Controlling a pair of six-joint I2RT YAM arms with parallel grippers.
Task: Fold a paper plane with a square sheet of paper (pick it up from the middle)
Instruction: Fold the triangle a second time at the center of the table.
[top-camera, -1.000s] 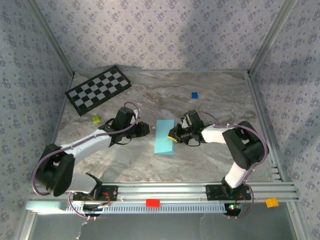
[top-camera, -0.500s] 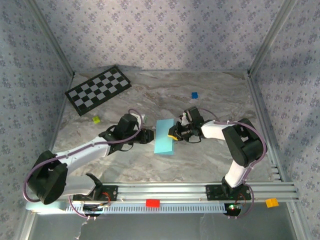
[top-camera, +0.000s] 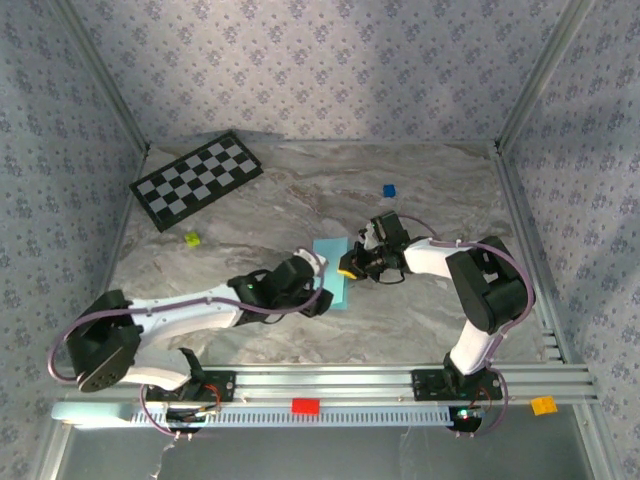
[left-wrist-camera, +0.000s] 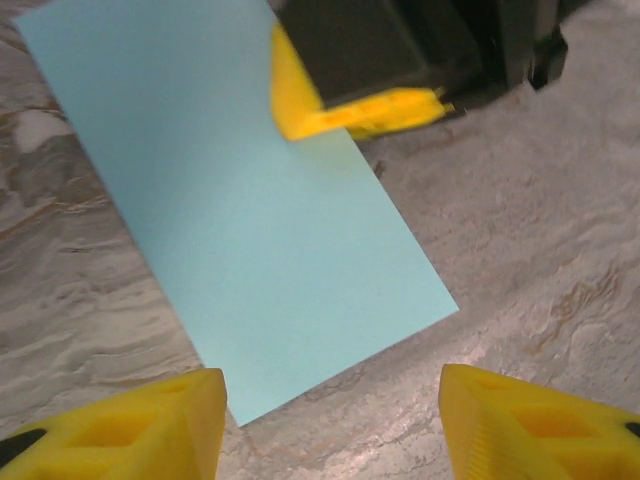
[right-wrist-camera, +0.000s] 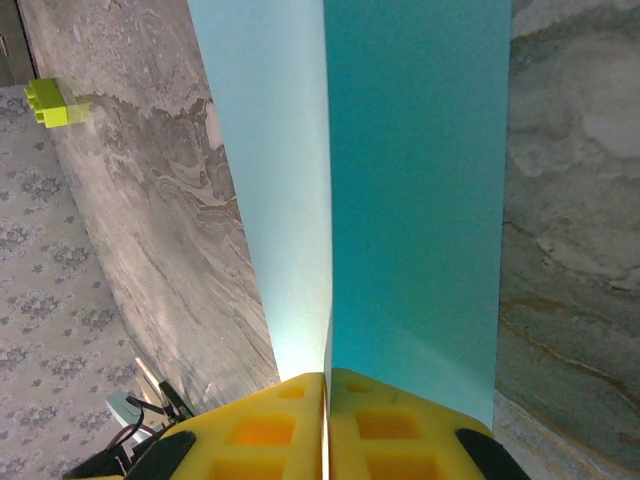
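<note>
Right claw (top-camera: 349, 269) pinches the blue sheet (top-camera: 328, 262); left claw (top-camera: 321, 300) gapes — marbled table (top-camera: 430, 205), floral-papered walls (top-camera: 300, 70).

On the top camera I lose the lower left corner of the square sheet of paper (top-camera: 333, 272) under the left gripper (top-camera: 322, 301), and part of its right edge under the right gripper (top-camera: 348, 270). On the left wrist camera the sheet runs off the top of the frame, and the left fingers (left-wrist-camera: 130, 425) are cut by the bottom edge. The right wrist camera also crops the sheet at the top, and the right fingers (right-wrist-camera: 395, 425) hide its pinched edge.
</note>
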